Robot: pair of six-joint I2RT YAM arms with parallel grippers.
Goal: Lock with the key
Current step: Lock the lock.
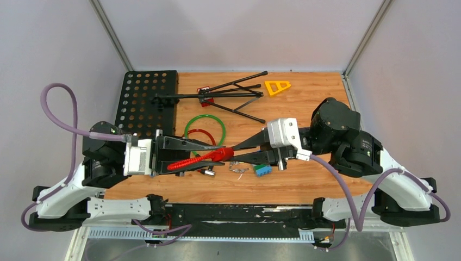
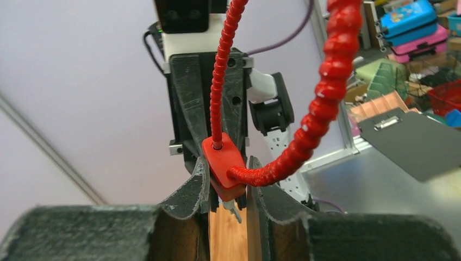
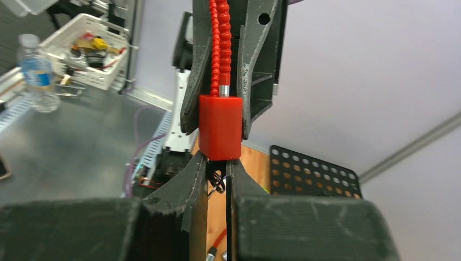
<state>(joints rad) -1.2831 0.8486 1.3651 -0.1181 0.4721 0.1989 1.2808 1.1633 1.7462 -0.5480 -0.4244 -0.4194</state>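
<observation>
Pinching red cable lock (image 2: 220,160), left jaws; right jaws opposite.

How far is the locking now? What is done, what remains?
Done: the left gripper holds the red lock body, with both ends of the cable in it. In hand: the right gripper is at the key under the body. Left: whether the key is turned cannot be seen; releasing follows.

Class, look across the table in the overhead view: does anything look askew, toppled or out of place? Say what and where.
The black folding stand lies flat on its side at the far side of the table, legs splayed. Some small metal pieces and a blue piece lie loose on the wood near the red lock.
</observation>
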